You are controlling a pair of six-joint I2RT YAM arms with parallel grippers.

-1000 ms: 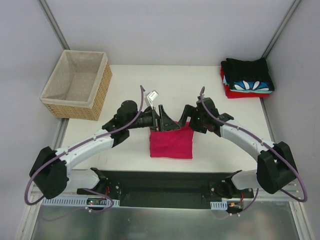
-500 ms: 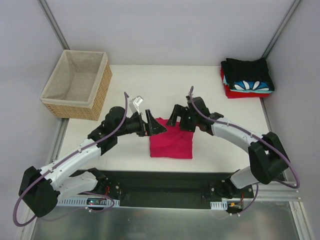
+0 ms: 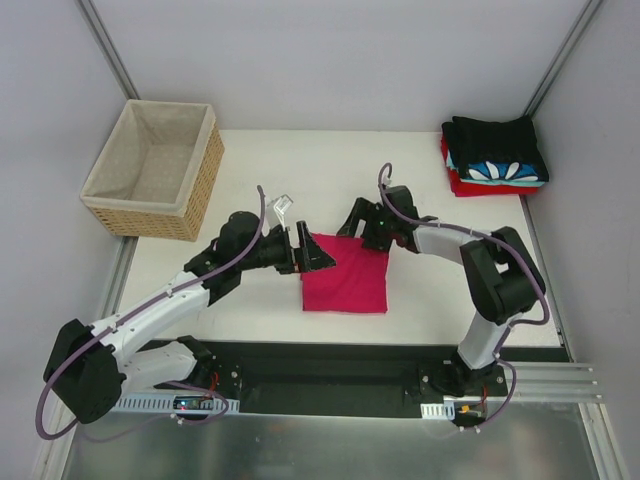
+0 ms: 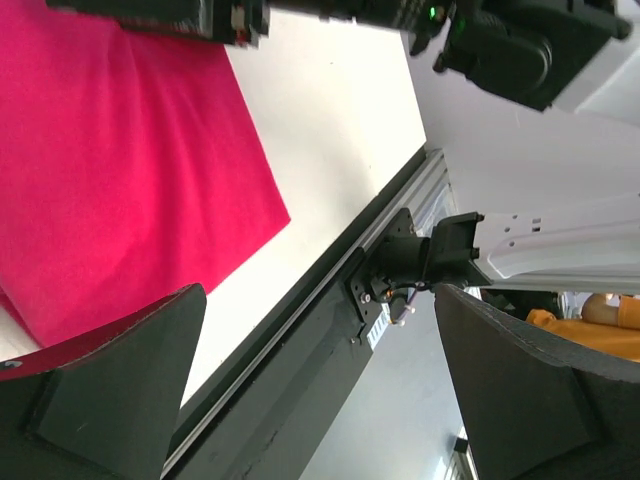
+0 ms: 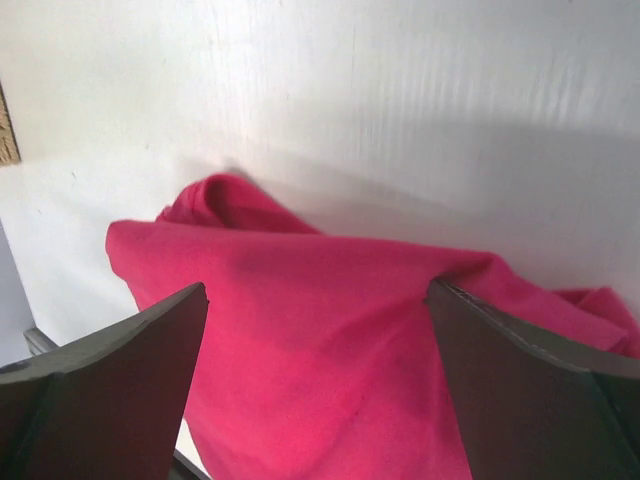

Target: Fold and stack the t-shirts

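Now we have the tee [image 3: 345, 283] lying as a folded rectangle on the table [image 3: 260, 180], near the front edge and between the two arms. It rests mostly flat, with our right gripper's open jaws right at a raised fold on its far edge.

Our left gripper [image 3: 315, 255] hangs at the tee's far left corner with its jaws spread wide and nothing between them; its wrist view shows the cloth off to one side of the fingers. Our right gripper [image 3: 352, 222] sits at the far edge of the tee, jaws equally wide and empty, and its wrist view looks down over a rumpled, slightly raised fold.

We judge that both sit at the far edge because that is where a last fold, or a lift of the whole bundle, would begin.

The stack [image 3: 495, 155] of folded shirts waits at the far right corner, well apart from the tee, black on top, blue-white under it, red at the bottom. We reckon the tee belongs on it next.

The basket [image 3: 152, 168] stands at the far left, out of the way.
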